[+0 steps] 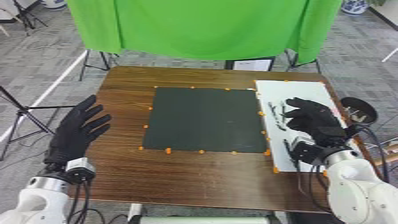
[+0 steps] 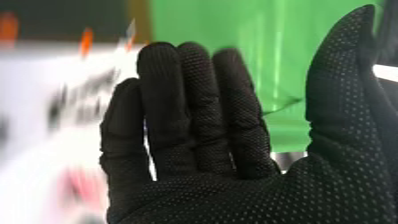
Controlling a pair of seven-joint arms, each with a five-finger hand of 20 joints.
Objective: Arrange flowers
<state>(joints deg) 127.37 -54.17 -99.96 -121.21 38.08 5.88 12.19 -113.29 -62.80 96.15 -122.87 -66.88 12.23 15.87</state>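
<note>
Dark shapes [image 1: 274, 111] on white sheet [image 1: 289, 89], right robot hand [image 1: 313, 119] above

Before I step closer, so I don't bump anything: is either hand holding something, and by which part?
Neither holds anything; the left hand and the right hand are open.

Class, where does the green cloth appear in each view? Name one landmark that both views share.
Head view: the green cloth hangs at the top, beyond the far side of the table.
Right wrist view: it appears beyond the right hand, between the fingers and thumb.
Shared landmark: the white sheet.
</note>
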